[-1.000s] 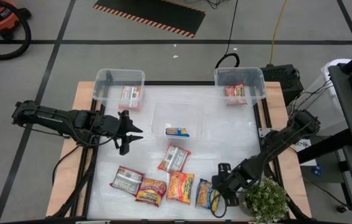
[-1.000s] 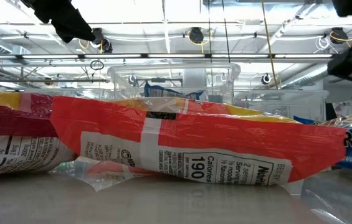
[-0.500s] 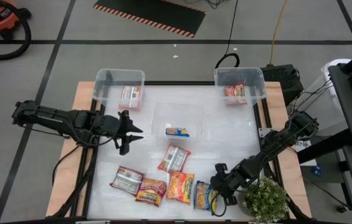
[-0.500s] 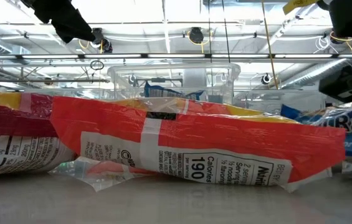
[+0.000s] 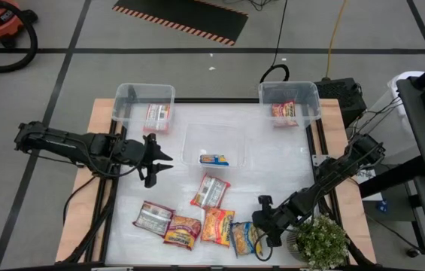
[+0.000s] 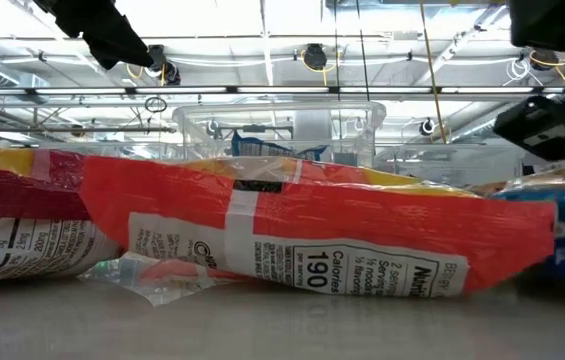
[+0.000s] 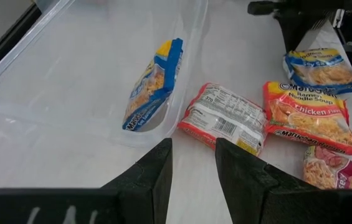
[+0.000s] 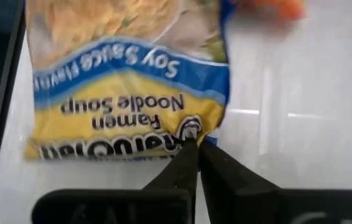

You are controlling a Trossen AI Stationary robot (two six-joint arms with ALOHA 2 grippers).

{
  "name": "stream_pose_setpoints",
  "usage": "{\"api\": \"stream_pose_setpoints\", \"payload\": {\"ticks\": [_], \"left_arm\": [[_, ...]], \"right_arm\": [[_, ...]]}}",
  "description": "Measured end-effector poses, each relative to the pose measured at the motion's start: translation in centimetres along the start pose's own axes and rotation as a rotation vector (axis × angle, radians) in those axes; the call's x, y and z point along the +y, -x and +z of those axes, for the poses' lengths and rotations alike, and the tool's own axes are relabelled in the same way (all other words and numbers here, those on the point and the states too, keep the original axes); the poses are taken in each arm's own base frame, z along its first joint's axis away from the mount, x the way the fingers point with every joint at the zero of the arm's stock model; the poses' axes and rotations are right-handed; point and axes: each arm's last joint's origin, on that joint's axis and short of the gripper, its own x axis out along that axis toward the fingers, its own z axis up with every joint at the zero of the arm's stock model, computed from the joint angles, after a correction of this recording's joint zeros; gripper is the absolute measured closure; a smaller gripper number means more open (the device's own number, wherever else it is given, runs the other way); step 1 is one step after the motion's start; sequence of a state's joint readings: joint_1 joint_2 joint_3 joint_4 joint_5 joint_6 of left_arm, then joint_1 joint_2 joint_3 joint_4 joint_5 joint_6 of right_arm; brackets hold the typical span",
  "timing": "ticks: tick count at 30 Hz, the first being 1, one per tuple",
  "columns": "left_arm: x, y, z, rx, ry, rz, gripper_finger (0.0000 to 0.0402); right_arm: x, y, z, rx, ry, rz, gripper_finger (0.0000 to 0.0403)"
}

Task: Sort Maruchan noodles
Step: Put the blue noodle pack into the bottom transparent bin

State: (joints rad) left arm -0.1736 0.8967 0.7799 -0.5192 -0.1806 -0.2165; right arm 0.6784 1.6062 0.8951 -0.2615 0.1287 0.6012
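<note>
- Right gripper is clamped on the edge of the blue-yellow packet, at the table's near right side.
- Left gripper hovers partly open, holding nothing, beside the middle bin.

On the blue-and-yellow glossy ramen packet in your right wrist view you can read, upside down, "Soy Sauce Flavor", "Ramen Noodle Soup" and "Maruchan". In your low view, the red packet with a white back panel shows "190", "Calories" and "Nutrition". In your left wrist view, the orange packet reads "Ramen Noodle Soup" and "Chicken Flavor".
</note>
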Motion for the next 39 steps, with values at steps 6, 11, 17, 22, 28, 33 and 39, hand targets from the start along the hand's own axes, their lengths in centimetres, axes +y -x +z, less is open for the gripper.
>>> {"api": "stream_pose_setpoints", "payload": {"ticks": [6,11,17,22,28,33,39], "left_arm": [[0.0,0.0,0.0,0.0,0.0,0.0,0.0275],[0.0,0.0,0.0,0.0,0.0,0.0,0.0275],[0.0,0.0,0.0,0.0,-0.004,0.0,0.0275],[0.0,0.0,0.1,-0.013,-0.002,-0.002,0.0275],[-0.1,0.0,0.7,-0.069,0.009,-0.014,0.0275],[-0.3,-0.3,0.9,-0.087,0.01,-0.019,0.0275],[-0.7,-1.9,0.8,-0.04,-0.028,-0.011,0.0275]], "right_arm": [[-0.3,1.8,1.0,-0.143,-0.05,-0.081,0.0402],[-0.6,4.1,1.8,-0.313,-0.138,-0.173,0.0402],[-1.1,6.2,2.5,-0.488,-0.174,-0.298,0.0403],[-1.5,8.1,3.2,-0.654,-0.168,-0.433,0.0403],[-1.3,10.0,4.6,-0.791,-0.074,-0.491,0.0403],[-1.1,10.7,5.2,-0.836,-0.019,-0.501,0.0403],[-0.9,11.1,5.6,-0.871,0.006,-0.511,0.0403]]}}
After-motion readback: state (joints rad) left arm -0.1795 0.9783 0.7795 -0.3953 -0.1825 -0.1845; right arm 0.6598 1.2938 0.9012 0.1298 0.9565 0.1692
